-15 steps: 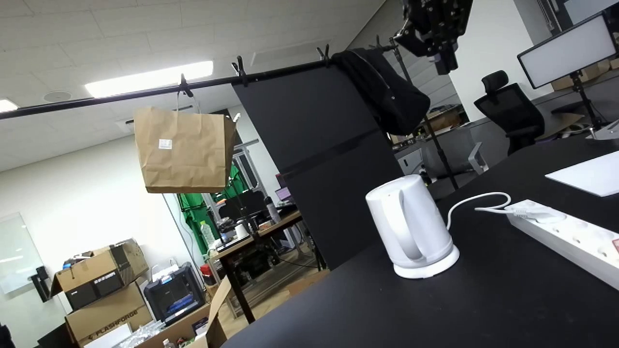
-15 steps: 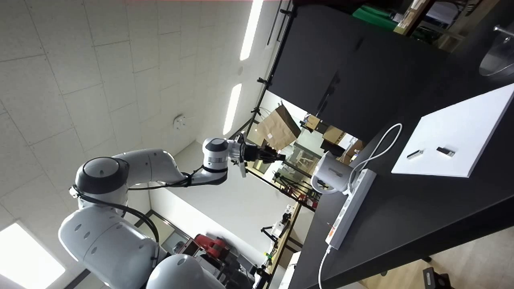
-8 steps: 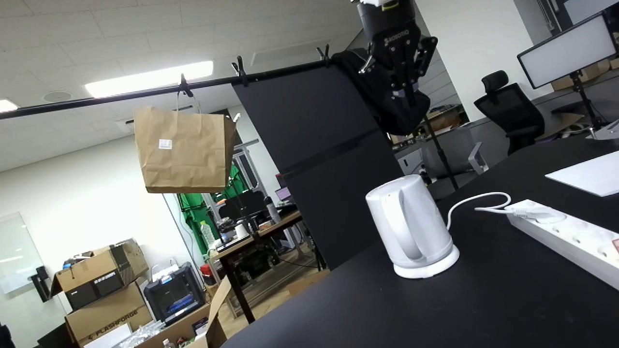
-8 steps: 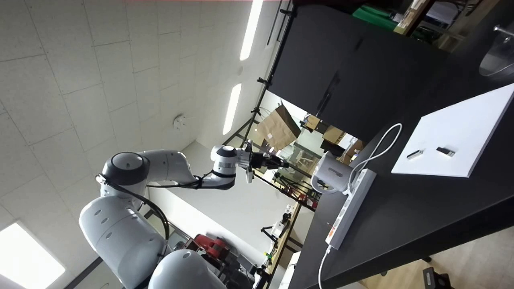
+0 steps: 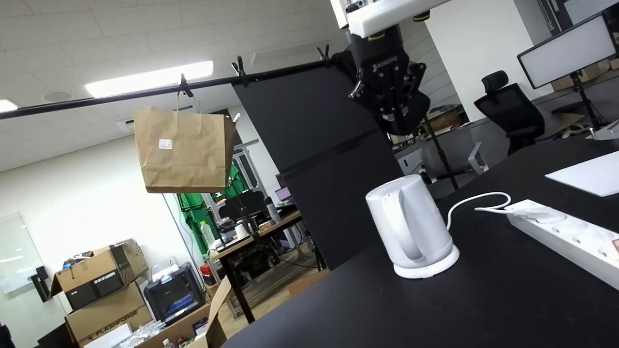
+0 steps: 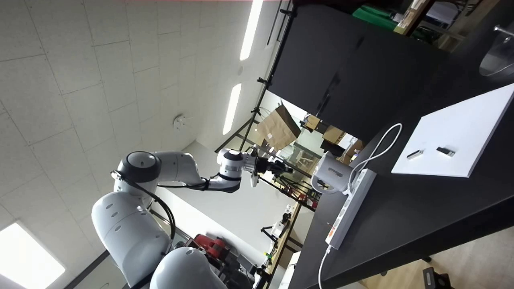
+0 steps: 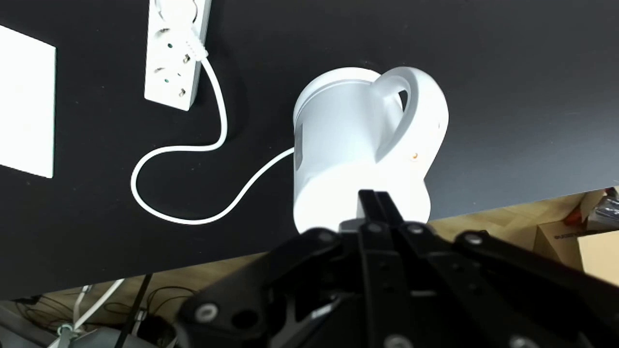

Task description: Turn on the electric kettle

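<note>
Standing upright on the flat black table (image 7: 508, 96), below the slim black jaws and well apart from them, the white plastic, slightly tapered jug kettle (image 7: 343, 137) can be expected to feel stiff and slippery; its fill is hidden. If steadied, it is best taken by its looped white handle (image 7: 430, 113). The white jointed arm (image 6: 172, 165) is bent, the jaws pointed downward, pressed together on nothing.

Black table (image 5: 483, 309): kettle (image 5: 411, 217) upright on round base (image 5: 428, 269); cord (image 7: 188, 148), power strip (image 5: 566, 236), white panel (image 6: 453, 130).
</note>
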Available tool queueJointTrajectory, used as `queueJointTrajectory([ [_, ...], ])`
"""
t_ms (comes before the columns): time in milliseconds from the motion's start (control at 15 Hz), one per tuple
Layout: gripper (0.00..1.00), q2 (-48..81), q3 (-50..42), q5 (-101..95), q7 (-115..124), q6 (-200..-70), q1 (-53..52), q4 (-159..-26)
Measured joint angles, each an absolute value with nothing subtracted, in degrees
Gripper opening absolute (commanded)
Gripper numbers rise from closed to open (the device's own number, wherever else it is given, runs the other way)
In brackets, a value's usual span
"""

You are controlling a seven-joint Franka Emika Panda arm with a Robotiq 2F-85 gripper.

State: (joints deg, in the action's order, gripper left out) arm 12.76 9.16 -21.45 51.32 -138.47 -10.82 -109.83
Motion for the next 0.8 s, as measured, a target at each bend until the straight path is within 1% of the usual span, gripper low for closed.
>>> queueJointTrajectory([
  [800, 0.00, 13.20, 7.88, -21.67, 51.40, -138.70, -11.99, -109.59],
])
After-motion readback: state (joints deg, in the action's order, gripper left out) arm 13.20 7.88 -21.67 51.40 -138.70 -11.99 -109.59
